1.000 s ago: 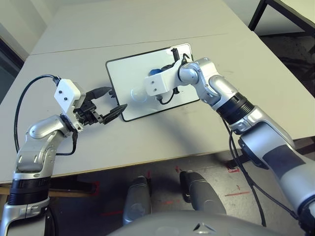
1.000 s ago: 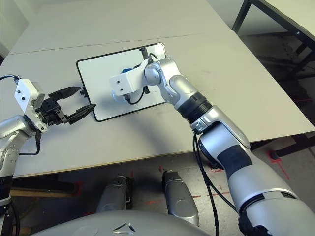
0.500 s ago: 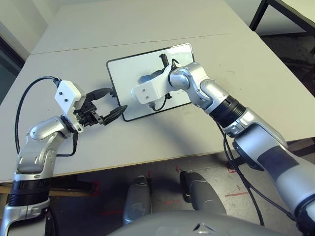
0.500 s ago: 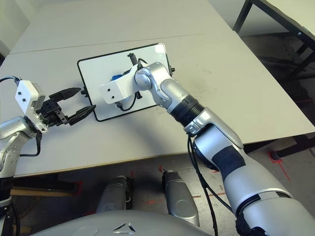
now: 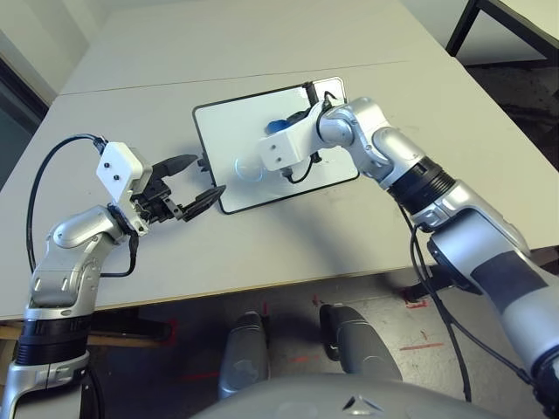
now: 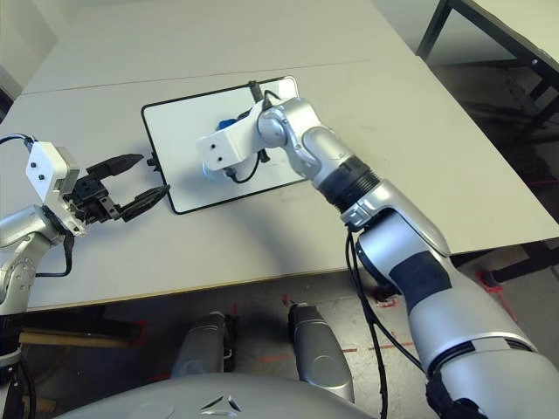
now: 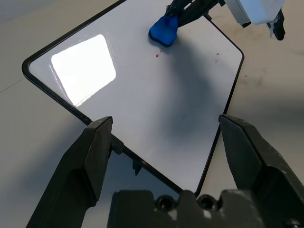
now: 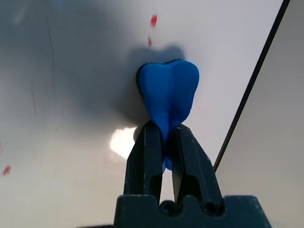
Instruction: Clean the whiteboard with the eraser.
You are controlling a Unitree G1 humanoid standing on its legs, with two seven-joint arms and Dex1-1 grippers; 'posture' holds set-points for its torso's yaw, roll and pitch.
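- Bright blue, pinched at the middle, the eraser [image 8: 168,92] lies on the whiteboard [image 5: 236,144], in the half farther from the robot.
- The right gripper [image 8: 164,142] has its fingers clamped narrowly on the eraser's waist.
- White with a thin black frame and rounded corners, the whiteboard carries a few small red specks [image 8: 153,20] near the eraser.
- The pale grey tabletop [image 5: 262,244] holds the whiteboard at an angle; a seam crosses the tabletop beyond it, and a second table [image 5: 515,22] stands at far right.
- The eraser's long axis runs in line with the right fingers.
- The left gripper [image 5: 194,181] hovers just beside the whiteboard's near left corner, fingers spread wide, holding nothing.
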